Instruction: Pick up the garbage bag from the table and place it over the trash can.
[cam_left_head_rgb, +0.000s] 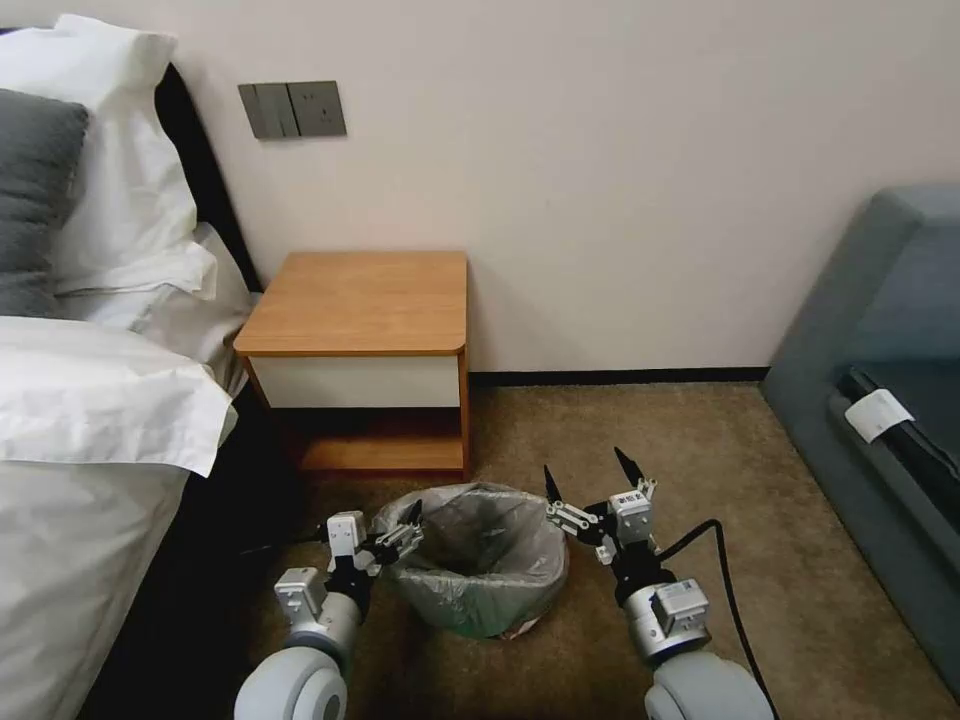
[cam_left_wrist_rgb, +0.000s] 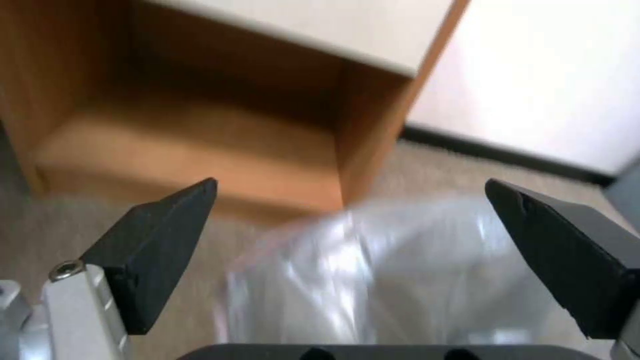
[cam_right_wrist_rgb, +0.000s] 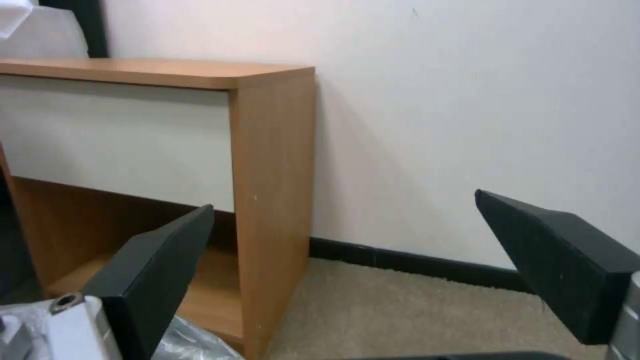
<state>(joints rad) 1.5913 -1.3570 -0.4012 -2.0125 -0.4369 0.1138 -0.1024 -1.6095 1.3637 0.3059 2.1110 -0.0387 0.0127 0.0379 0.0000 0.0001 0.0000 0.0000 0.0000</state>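
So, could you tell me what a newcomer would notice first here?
Probably the garbage bag already draped over the trash can on the carpet before the table. The left gripper sits at its rim and the right gripper just beside it, both with jaws open.

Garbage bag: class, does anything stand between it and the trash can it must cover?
Nothing visible. The bag already lines the can on the carpet, with the open left gripper and right gripper flanking its rim.
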